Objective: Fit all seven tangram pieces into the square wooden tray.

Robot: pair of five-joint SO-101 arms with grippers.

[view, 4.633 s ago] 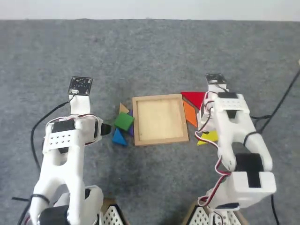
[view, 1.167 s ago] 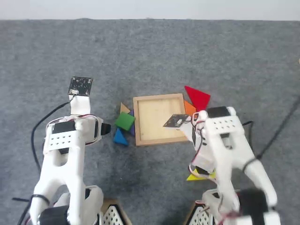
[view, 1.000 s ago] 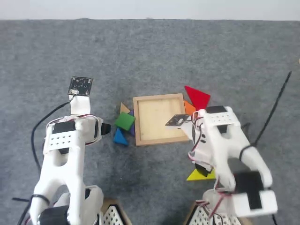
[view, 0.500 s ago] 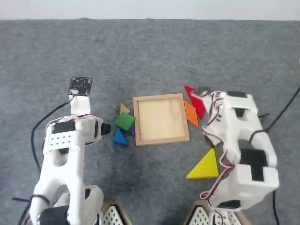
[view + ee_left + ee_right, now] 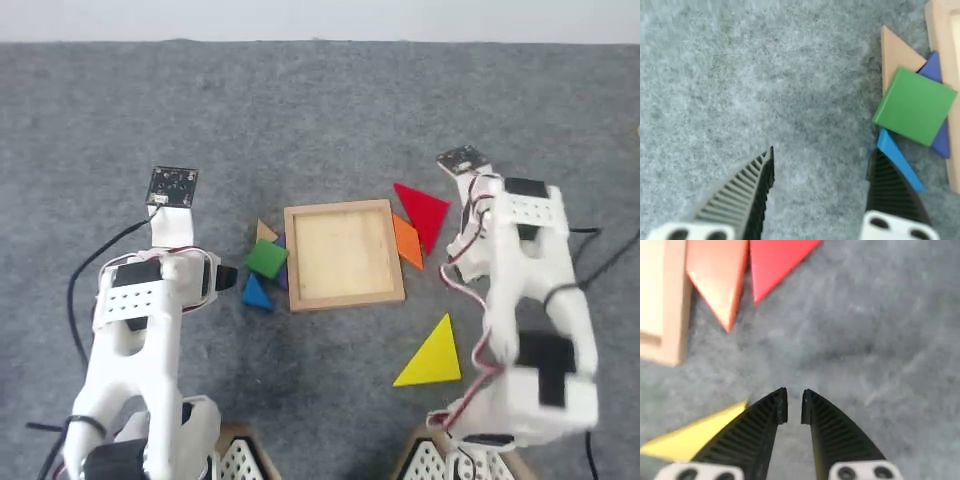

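Between the arms on the tabletop [image 5: 320, 110], the tray [image 5: 344, 255] lies bare. Green square [image 5: 265, 258], blue triangle [image 5: 254, 293] and tan triangle [image 5: 264, 231] crowd its left side. Orange piece [image 5: 405, 241], red triangle [image 5: 422, 212] and yellow triangle [image 5: 432, 355] lie right. Left jaws gape beside the blue triangle; right jaws are nearly closed, empty.

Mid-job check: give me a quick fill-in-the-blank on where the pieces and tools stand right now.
1. The tray holds ___ pieces.
2. The left tool is ___.
3. Beside it, the square is ___.
4. The triangle lying apart from the other pieces is ___.
Missing words: no; open; green; yellow.
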